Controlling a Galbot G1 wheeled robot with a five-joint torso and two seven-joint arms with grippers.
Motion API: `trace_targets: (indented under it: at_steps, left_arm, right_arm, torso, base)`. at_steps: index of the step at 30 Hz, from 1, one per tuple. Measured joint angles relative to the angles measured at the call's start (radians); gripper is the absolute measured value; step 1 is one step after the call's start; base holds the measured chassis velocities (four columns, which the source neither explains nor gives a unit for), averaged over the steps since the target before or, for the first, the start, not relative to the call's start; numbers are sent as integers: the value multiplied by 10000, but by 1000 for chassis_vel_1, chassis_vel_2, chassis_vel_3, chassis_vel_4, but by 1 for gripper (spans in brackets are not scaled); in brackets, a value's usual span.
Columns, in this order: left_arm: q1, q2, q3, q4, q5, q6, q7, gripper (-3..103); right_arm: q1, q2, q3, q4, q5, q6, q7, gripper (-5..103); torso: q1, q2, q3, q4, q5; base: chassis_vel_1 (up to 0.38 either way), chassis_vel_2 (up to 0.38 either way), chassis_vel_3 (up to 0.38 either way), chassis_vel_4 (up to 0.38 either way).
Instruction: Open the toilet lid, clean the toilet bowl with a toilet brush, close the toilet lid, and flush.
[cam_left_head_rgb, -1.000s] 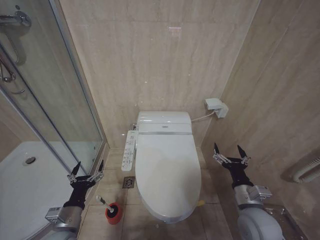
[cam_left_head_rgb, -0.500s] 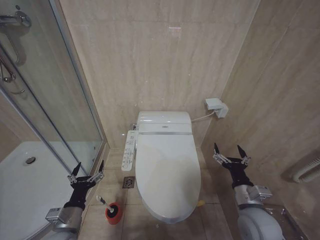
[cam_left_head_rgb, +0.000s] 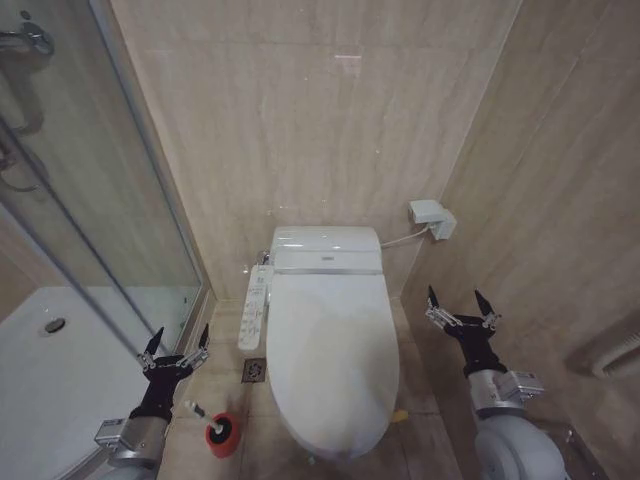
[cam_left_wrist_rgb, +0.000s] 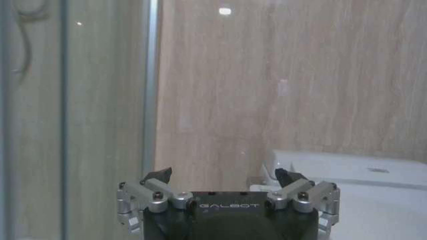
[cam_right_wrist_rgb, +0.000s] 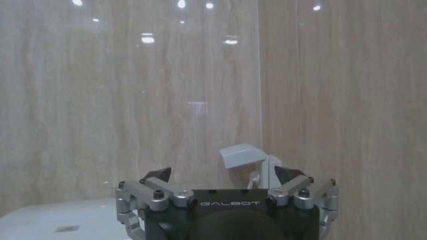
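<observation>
Below me is a beige tiled floor. The toilet bowl stands on it against the back wall. To my left of it, a square floor drain sits in the tiles, and nearer me a small red plunger stands on the floor.

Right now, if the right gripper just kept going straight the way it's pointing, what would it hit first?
Probably the small white wall box. The open right gripper holds nothing and aims at the tiled wall beside the toilet, with that box straight ahead. Depth is unclear.
</observation>
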Motion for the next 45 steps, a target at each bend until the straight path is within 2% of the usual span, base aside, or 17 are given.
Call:
trace_targets:
  at_steps: [45]
  left_arm:
    - [48,11,82,290,332,-297,262,100]
  right_arm:
    - [2,1,0,0,0,0,-1,100]
  torso:
    - [-2,0,-1,3,-1]
  base:
    - [-24,22,26,-25]
